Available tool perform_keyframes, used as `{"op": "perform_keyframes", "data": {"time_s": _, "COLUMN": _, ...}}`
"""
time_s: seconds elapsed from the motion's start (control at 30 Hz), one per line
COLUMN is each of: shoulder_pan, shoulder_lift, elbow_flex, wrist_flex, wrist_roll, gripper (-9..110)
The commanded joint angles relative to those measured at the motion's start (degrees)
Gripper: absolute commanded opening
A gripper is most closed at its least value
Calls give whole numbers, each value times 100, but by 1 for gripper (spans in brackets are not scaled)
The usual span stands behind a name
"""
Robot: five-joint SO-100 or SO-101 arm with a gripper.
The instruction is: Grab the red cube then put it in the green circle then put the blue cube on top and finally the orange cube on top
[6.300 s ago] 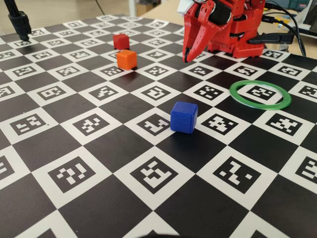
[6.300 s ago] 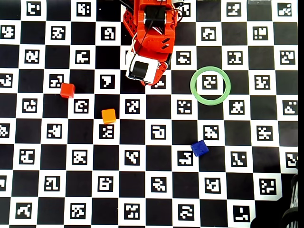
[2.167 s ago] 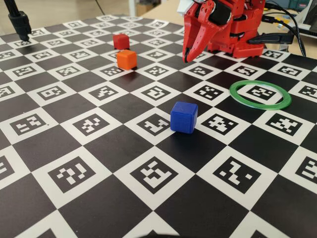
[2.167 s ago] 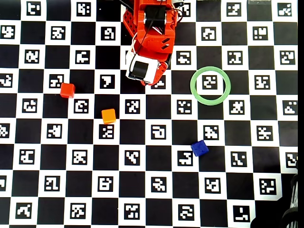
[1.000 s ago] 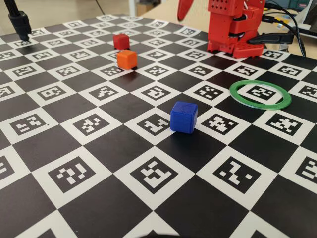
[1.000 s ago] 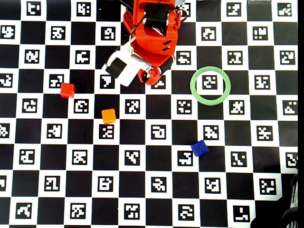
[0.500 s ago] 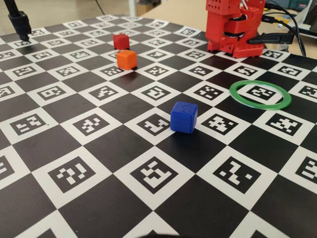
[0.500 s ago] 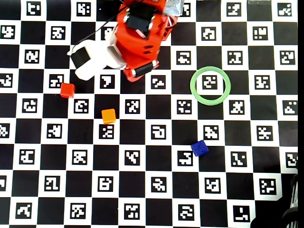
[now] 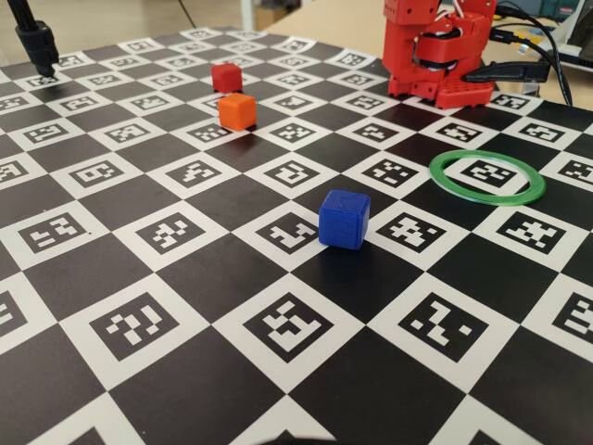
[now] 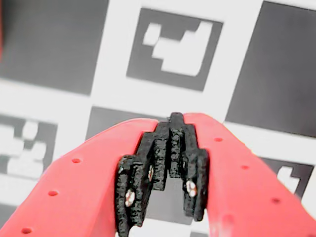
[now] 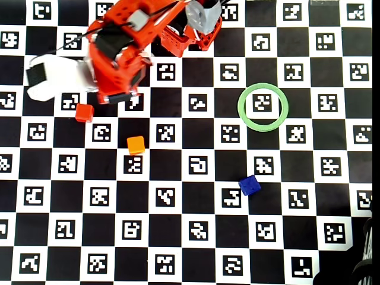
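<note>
The red cube (image 11: 84, 112) (image 9: 225, 76) sits at the board's left in the overhead view, with the orange cube (image 11: 136, 145) (image 9: 236, 110) close by. The blue cube (image 11: 249, 185) (image 9: 344, 219) stands alone nearer the middle. The green circle (image 11: 263, 107) (image 9: 487, 176) lies flat with nothing in it. My red arm (image 11: 119, 53) reaches left, raised just above and behind the red cube. In the wrist view my gripper (image 10: 174, 120) is shut, its black pads (image 10: 133, 187) meeting at the tips with nothing between them, over marker squares. The fixed view shows only the arm's base (image 9: 435, 51).
The checkered marker board (image 11: 196, 237) carries everything. A black stand (image 9: 35, 42) rises at the far left corner in the fixed view. Cables (image 9: 528, 65) lie behind the arm's base, off the board's edge.
The arm has lifted out of its folded pose and swung left in the overhead view, from beside the ring to above the red cube. The gripper has left the fixed view. No cube moved.
</note>
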Motion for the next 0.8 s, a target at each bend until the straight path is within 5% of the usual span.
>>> {"op": "perform_keyframes", "data": {"time_s": 0.0, "shoulder_pan": 413, "shoulder_lift": -70, "elbow_flex": -501, "wrist_flex": -360, "wrist_roll": -9, "gripper": -5}}
{"op": "perform_keyframes", "data": {"time_s": 0.57, "shoulder_pan": 817, "shoulder_lift": -967, "elbow_flex": -9, "wrist_flex": -1811, "wrist_roll": 387, "gripper": -1}}
{"op": "perform_keyframes", "data": {"time_s": 0.77, "shoulder_pan": 817, "shoulder_lift": -844, "elbow_flex": 290, "wrist_flex": -2109, "wrist_roll": 606, "gripper": 25}}
